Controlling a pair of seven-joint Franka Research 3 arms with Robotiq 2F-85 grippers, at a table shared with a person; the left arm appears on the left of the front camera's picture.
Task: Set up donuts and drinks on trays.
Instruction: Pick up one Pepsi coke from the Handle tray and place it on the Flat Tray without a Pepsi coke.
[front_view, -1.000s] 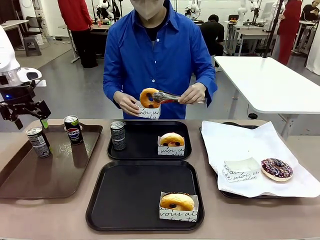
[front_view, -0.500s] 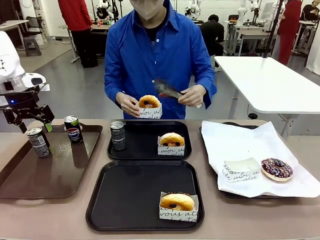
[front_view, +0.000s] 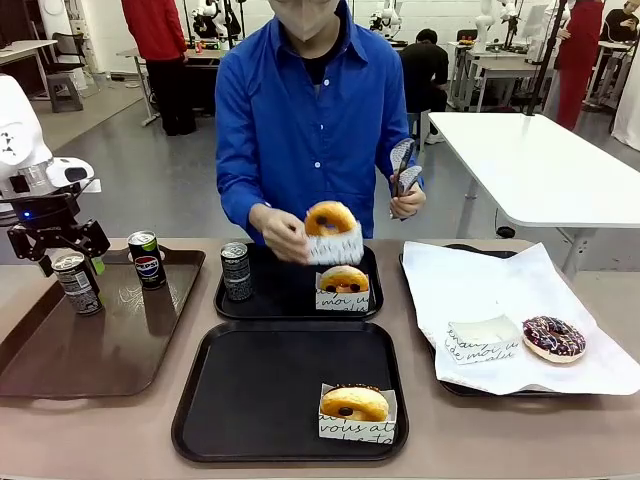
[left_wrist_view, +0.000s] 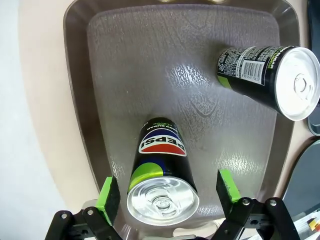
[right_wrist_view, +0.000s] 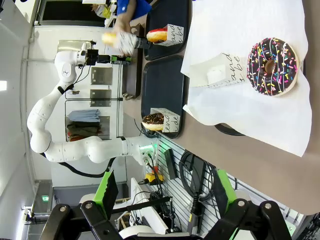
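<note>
Hovering at the left of the front view, the left gripper (front_view: 70, 262) has its jaws wide open on either side of a Pepsi can (left_wrist_view: 161, 175) on the brown tray (front_view: 60, 360), gripping nothing. A 2nd can (front_view: 147, 259) stands nearby. The right gripper (right_wrist_view: 165, 187) is spread wide too, and empty. At centre, the person's hand (front_view: 285, 232) holds a sleeved donut (front_view: 332, 225) above the far black tray (front_view: 290, 300), which carries a grey can (front_view: 236, 270) and another donut (front_view: 343, 283). The near black tray (front_view: 260, 390) holds 1 donut in its sleeve (front_view: 353, 408) at lower centre.
</note>
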